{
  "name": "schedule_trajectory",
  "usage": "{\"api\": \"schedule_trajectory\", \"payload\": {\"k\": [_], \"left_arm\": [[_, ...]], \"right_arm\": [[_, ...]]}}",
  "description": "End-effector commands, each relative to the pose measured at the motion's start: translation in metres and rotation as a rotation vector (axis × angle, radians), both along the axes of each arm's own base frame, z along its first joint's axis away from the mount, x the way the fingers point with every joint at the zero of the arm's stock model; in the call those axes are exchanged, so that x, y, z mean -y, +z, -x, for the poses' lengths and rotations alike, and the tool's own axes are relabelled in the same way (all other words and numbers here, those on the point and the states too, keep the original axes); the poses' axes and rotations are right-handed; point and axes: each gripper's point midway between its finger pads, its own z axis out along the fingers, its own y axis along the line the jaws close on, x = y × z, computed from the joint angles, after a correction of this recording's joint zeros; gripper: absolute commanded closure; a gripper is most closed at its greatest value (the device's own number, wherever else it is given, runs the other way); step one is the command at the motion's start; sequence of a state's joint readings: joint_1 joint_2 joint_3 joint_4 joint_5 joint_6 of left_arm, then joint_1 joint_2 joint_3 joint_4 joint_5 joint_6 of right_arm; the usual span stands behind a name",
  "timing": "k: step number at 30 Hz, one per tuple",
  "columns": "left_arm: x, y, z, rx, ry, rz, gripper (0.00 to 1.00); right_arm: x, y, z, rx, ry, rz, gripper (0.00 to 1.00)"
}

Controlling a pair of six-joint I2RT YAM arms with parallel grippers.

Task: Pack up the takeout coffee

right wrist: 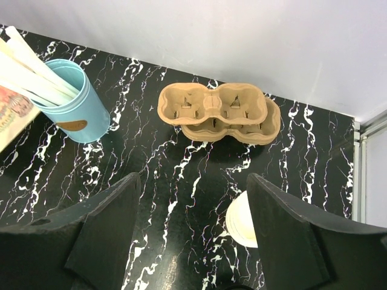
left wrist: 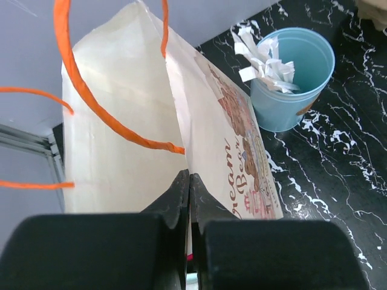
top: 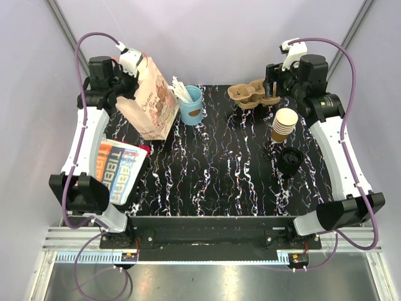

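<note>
The takeout coffee is out of view as a lidded cup. A round black lid (top: pixel 291 160) sits at the right of the table, just in front of a stack of tan paper cups (top: pixel 285 124) (right wrist: pixel 242 220). My left gripper (top: pixel 133 86) (left wrist: pixel 189 176) is shut on the top edge of a standing printed paper bag (top: pixel 153 103) (left wrist: pixel 121 139) with orange handles at the back left. My right gripper (top: pixel 272 78) (right wrist: pixel 193 176) hangs open over bare table at the back right, nothing between its fingers. It is by the right end of the brown pulp cup carriers (top: pixel 254 94) (right wrist: pixel 217 112).
A light-blue cup of white sticks (top: pixel 191 106) (left wrist: pixel 293 78) (right wrist: pixel 69 99) stands just right of the bag. A flat orange-and-blue printed packet (top: pixel 119 169) lies at the table's left edge. The black marbled table (top: pixel 213 175) ends at pale walls behind and beside.
</note>
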State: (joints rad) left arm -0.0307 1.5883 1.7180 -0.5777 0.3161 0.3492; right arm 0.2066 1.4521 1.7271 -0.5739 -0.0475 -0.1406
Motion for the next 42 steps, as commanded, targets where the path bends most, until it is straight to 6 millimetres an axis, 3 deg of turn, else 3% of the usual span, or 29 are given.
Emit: {"api": "schedule_trajectory", "payload": {"k": [1,5,11,17,23,31,36,42], "left_arm": [[0.0,0.076,0.022,0.199,0.011,-0.01,1.0],[0.001,0.084,0.041,0.217,0.011,-0.028,1.0],[0.011,0.094,0.093,0.266,-0.03,-0.051,1.0],[0.041,0.112,0.147,0.318,-0.131,-0.066,1.0],[0.06,0.115,0.181,0.318,-0.204,-0.061,1.0],[0.094,0.093,0.19,0.255,-0.322,-0.053,1.0],[0.117,0.076,0.183,0.232,-0.346,-0.079,1.0],[0.16,0.046,0.17,0.234,-0.342,-0.135,1.0]], "right_arm": [[0.0,0.023,0.013,0.057,0.009,-0.022,0.23],[0.003,0.026,0.014,0.067,-0.001,-0.015,0.23],[0.008,0.026,0.015,0.072,-0.017,0.007,0.22],[0.01,0.028,0.014,0.077,-0.038,0.0,0.23],[0.011,0.028,0.015,0.078,-0.04,-0.003,0.22],[0.015,0.02,0.012,0.065,-0.062,0.013,0.23],[0.019,0.014,0.007,0.062,-0.083,0.036,0.22],[0.024,0.002,0.0,0.05,-0.107,0.065,0.22]]}}
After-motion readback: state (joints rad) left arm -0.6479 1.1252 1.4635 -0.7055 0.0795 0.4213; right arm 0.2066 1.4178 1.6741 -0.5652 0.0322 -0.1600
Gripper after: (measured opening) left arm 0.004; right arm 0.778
